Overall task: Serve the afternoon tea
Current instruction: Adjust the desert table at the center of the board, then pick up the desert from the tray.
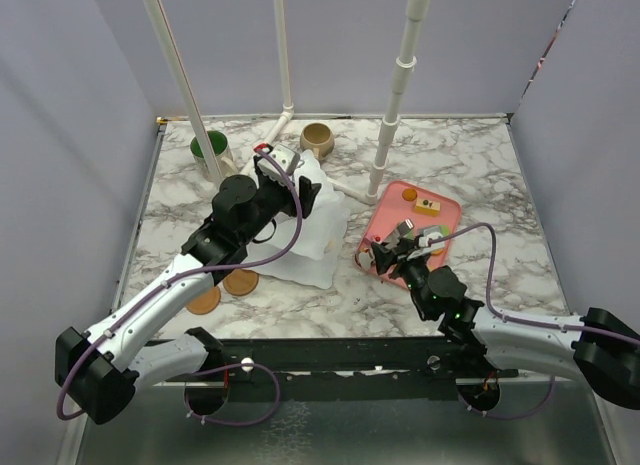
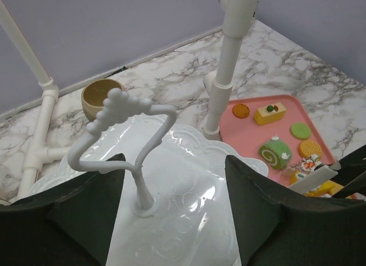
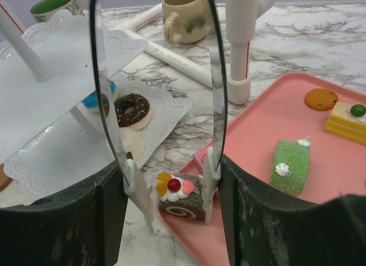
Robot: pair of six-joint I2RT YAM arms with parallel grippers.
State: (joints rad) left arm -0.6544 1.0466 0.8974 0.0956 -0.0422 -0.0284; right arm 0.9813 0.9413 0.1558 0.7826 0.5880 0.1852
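Counter (image 1: pixel 480 155): marble; stand (image 1: pixel 322 240) near pink tray (image 1: pixel 390 210).
Right claw (image 3: pixel 168 180): clamped on tongs (image 3: pixel 214 77) straddling a roll slice (image 3: pixel 180 202) on the tray.
Left claw (image 2: pixel 174 180): spread, empty, above the stand.
Next: I open the right claw, then close it again at the tray.

L end effector (image 2: pixel 174 163) spread wide; R end effector (image 3: pixel 171 169) clamped on tongs (image 3: pixel 213 163).

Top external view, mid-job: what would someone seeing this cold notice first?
The white three-tier stand sits left of centre. The left gripper is open over it, and the stand's looped handle shows between the fingers in the left wrist view. To its right lies the pink tray, where the right gripper holds metal tongs with their tips either side of a fruit-topped swirl cake at the tray's near edge.
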